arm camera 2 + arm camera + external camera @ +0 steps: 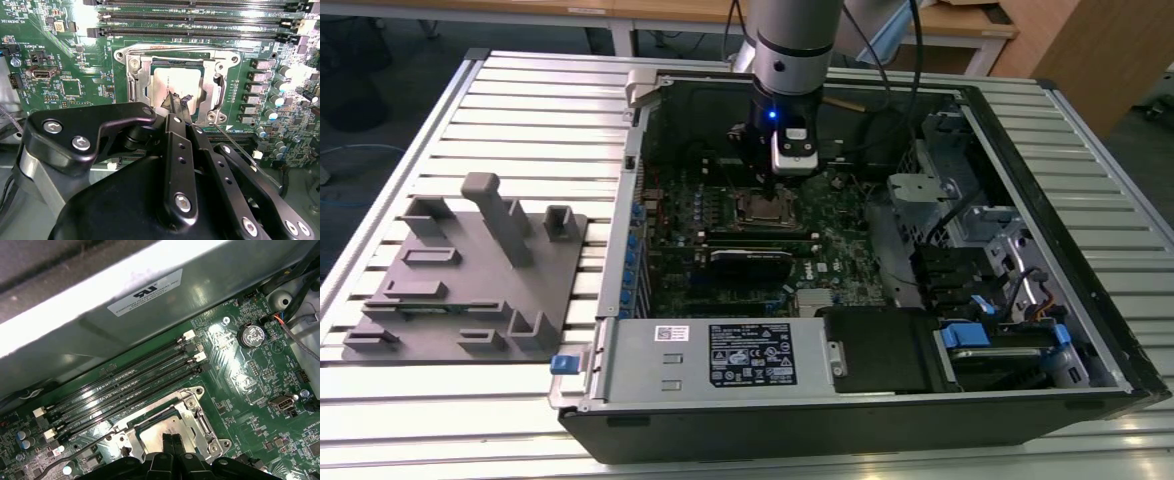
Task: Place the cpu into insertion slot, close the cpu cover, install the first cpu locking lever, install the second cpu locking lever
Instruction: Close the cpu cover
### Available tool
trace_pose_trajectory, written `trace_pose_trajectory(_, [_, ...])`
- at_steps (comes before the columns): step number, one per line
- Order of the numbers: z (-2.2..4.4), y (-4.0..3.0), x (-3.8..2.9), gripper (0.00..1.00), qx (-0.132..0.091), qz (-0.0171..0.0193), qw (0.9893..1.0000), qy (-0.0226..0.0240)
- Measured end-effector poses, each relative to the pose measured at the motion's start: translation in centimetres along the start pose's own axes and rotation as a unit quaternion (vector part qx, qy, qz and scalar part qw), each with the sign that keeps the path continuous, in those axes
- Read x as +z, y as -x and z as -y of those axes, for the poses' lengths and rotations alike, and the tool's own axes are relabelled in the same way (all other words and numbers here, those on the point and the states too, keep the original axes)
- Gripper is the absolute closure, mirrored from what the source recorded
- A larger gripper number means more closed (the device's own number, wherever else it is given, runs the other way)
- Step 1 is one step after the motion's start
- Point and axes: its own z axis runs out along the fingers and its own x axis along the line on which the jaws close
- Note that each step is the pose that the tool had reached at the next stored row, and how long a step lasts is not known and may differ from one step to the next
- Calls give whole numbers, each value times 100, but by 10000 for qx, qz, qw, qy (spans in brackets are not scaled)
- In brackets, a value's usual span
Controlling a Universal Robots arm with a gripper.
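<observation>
The pincer (175, 100), pressed together, is poised over the cpu (167, 82) framed by the cpu cover (136, 75); the loose locking lever (245, 152) is probably best pressed steadily, squarely.

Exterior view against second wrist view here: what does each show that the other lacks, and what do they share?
Exterior view: the grey fixture block on the slatted table, the open computer case, its power supply. Second wrist view: the cpu cover framing the cpu, a thin metal lever beside it, memory slots. Both: the gripper above the insertion slot on the green motherboard.
</observation>
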Motion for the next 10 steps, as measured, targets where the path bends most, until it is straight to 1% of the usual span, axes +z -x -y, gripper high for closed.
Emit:
trace_pose_trajectory(4, [0, 0, 0, 90, -42, 0, 10000, 0])
trace_pose_trajectory(10, [0, 0, 1, 90, -273, -1, 9996, 2])
